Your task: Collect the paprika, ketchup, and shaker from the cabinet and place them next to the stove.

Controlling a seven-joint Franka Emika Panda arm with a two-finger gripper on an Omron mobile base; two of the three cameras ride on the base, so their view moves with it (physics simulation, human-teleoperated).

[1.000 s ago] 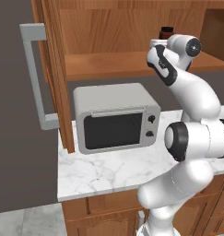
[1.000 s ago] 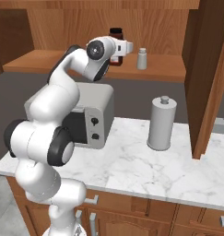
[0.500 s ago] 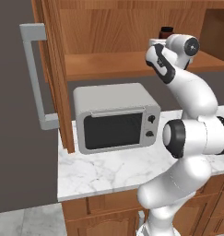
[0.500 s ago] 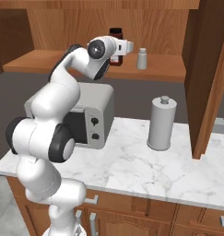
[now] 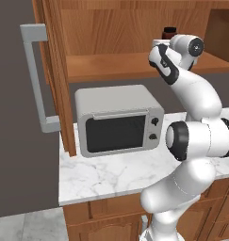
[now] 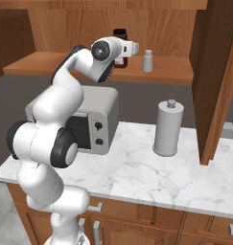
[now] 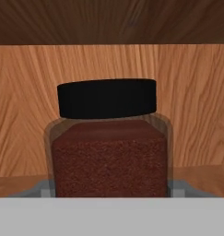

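Note:
The paprika [image 7: 109,156], a dark brown-red jar with a black cap, stands on the shelf of the cabinet [image 6: 51,64]. It sits straight ahead in the hand view. My gripper [image 7: 109,190] reaches into the cabinet around it, and the pale fingertips [image 7: 48,188] lie against the jar's two sides. From the right base, the paprika's [image 6: 120,34] cap pokes up behind my gripper [image 6: 122,57]. The small pale shaker [image 6: 147,61] stands on the shelf just right of it. From the left base, the paprika's [image 5: 169,32] cap shows above my hand. The ketchup and the stove are out of view.
The cabinet's open door [image 5: 52,70] with its grey bar handle [image 5: 36,80] hangs at the left, and another door [image 6: 218,72] at the right. Below the shelf, a grey microwave [image 5: 118,122] and a tall grey knob-topped cylinder [image 6: 168,127] stand on the marble counter [image 6: 146,177].
The arm has held its place at the shelf. The jaws have drawn in toward the paprika's sides.

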